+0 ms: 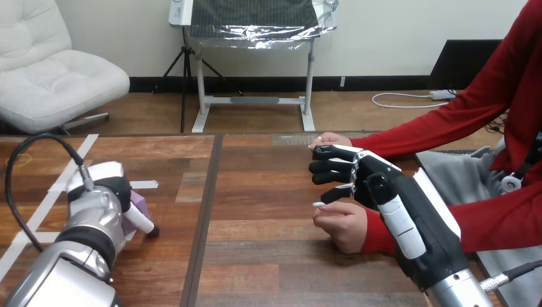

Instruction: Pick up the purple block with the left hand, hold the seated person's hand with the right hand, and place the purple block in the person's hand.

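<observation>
The purple block (pixel 141 206) lies on the wooden table (pixel 268 256) at the left, mostly covered by my left hand (pixel 115 190), which is down on it from above and from the near side. My right hand (pixel 365 179) hovers at the right of the table, its fingers (pixel 332 153) reaching left, loosely straight and closed on nothing. It sits between the person's two hands. The person's far hand (pixel 330 139) rests on the table just beyond my fingertips. The person's near hand (pixel 342 224) is a loose fist right under my nearest finger; I cannot tell if they touch.
White tape strips (pixel 48 198) mark the table's left part. A dark seam (pixel 204 211) runs down the table between the two sides. The person's red sleeves (pixel 441 128) cross the right edge, and grey cloth (pixel 460 176) lies there.
</observation>
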Controlling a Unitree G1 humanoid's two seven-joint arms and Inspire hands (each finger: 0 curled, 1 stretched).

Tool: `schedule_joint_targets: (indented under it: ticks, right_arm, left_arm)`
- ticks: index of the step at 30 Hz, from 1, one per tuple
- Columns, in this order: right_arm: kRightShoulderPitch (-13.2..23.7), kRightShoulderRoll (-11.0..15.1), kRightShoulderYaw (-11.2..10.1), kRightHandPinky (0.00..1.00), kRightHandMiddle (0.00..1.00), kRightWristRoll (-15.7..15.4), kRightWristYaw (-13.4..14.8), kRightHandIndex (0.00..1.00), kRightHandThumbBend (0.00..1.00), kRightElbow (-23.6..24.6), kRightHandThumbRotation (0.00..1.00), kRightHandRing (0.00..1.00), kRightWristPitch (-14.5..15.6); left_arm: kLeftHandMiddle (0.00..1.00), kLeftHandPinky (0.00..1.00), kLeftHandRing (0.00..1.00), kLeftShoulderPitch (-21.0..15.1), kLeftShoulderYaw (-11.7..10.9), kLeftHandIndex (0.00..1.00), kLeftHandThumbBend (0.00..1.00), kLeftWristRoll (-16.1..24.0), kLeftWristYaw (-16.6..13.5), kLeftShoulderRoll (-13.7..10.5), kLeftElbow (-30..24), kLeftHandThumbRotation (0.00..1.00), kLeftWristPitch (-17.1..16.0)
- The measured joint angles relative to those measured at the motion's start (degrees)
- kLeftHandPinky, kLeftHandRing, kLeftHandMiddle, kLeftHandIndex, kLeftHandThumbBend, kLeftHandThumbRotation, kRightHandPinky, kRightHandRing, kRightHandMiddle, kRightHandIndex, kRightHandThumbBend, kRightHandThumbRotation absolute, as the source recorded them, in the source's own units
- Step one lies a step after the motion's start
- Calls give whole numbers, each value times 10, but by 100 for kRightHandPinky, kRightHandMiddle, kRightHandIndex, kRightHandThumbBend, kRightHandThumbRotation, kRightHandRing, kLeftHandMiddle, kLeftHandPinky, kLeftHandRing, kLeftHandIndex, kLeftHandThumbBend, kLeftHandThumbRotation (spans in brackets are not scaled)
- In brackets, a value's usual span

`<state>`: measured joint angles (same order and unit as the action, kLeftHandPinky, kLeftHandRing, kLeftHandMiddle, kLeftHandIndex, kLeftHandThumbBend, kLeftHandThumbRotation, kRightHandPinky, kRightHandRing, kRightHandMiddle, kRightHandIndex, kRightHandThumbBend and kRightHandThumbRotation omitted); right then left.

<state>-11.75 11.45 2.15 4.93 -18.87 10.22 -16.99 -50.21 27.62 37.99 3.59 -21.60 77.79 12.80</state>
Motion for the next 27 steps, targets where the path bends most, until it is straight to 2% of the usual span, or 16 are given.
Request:
schedule_joint_targets:
  ticks: [11,18,21,27]
  right_arm:
    - [0,0,0,60,74,8,-1,76,84,0,100,72,0]
    - [0,0,0,60,73,10,-3,76,84,0,100,72,0]
    - [0,0,0,60,73,11,-3,76,84,0,100,72,0]
    - [0,0,0,60,73,12,-4,76,84,0,100,72,0]
  left_arm:
    - [82,55,73,-1,0,84,67,0,-15,1,-4,2,4]
    - [82,49,71,-1,-7,82,69,-5,-30,1,-4,0,16]
    - [77,41,61,-1,-14,82,70,-11,-40,1,-4,0,18]
    - [56,27,39,-1,-18,79,67,-17,-59,1,-4,0,21]
